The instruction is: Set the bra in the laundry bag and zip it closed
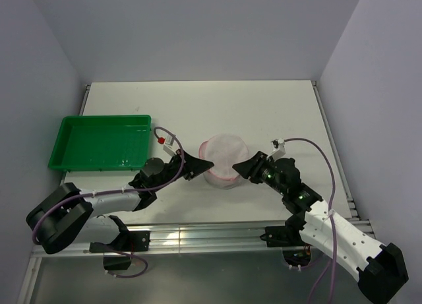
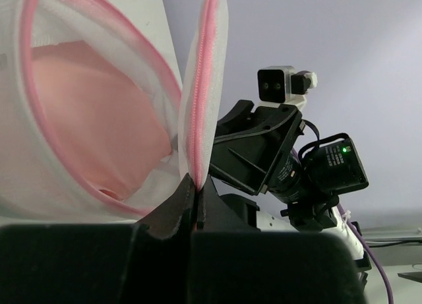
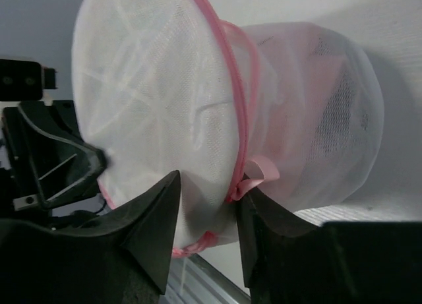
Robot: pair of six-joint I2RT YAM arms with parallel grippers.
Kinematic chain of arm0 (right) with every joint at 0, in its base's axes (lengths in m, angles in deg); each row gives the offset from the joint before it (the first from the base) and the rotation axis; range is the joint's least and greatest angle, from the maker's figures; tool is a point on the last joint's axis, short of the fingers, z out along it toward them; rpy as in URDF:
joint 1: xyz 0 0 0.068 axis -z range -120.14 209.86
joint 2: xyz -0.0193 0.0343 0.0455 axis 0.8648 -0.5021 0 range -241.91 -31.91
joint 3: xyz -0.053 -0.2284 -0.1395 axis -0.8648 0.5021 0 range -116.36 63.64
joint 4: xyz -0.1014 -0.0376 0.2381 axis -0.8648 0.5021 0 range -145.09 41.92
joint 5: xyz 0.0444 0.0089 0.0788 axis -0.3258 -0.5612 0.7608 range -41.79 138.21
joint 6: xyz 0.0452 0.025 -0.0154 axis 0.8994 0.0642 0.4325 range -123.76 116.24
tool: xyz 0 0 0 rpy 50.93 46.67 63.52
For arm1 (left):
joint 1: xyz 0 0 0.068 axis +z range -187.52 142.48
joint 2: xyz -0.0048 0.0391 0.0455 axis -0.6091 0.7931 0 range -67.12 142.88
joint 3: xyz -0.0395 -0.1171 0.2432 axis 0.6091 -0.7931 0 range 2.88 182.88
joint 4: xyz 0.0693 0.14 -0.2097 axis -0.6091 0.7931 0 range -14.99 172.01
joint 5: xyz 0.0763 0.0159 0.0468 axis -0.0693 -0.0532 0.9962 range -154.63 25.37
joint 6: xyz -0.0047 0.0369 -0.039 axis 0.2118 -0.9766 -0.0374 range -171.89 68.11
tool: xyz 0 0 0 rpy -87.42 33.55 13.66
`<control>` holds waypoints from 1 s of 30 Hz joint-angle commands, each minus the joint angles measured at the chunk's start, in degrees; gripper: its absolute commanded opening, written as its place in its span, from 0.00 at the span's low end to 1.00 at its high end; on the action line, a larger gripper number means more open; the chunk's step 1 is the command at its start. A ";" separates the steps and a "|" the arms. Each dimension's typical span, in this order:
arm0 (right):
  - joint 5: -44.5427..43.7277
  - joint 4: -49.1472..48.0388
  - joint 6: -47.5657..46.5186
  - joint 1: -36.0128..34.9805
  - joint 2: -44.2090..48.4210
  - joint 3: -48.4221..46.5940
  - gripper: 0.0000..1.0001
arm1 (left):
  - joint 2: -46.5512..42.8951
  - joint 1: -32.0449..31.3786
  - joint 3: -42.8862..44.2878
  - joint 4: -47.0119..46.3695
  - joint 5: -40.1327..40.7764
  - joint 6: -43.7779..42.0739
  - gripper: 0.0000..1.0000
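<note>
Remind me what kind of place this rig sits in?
Probably a lab test cell, not a home: a white table boxed in by plain grey walls, with a green tray.

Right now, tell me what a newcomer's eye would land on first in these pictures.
The white mesh laundry bag with pink zip trim sits at the middle of the table, between both arms, with a pink shape inside. The left claw is pinched shut on the edge of its upright flap, while the right claw stands open around the rim on the other side. A bright green tray sits at the table's left.
</note>
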 commanded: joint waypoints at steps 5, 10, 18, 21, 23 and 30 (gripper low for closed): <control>1.71 -5.51 2.59 -0.12 2.42 2.03 0.34 | 0.40 -0.22 1.17 2.86 0.18 -2.42 0.00; 0.84 -6.22 1.89 -0.12 1.99 2.21 0.23 | -2.85 -0.13 5.12 16.56 2.20 -7.61 0.05; -1.54 -13.07 1.19 -0.12 0.76 4.40 0.04 | -12.49 -1.70 11.97 33.44 4.56 -14.64 0.52; -2.94 -17.18 1.36 -0.12 1.46 5.72 0.00 | -15.59 -6.26 16.36 44.16 11.32 -17.10 0.46; -3.73 -17.56 0.84 -0.03 1.38 5.81 0.00 | -15.51 -11.17 18.82 48.30 17.02 -17.02 0.41; -4.79 -18.88 0.31 -0.12 1.38 6.25 0.00 | -11.48 -18.58 14.53 39.28 18.38 -8.95 0.32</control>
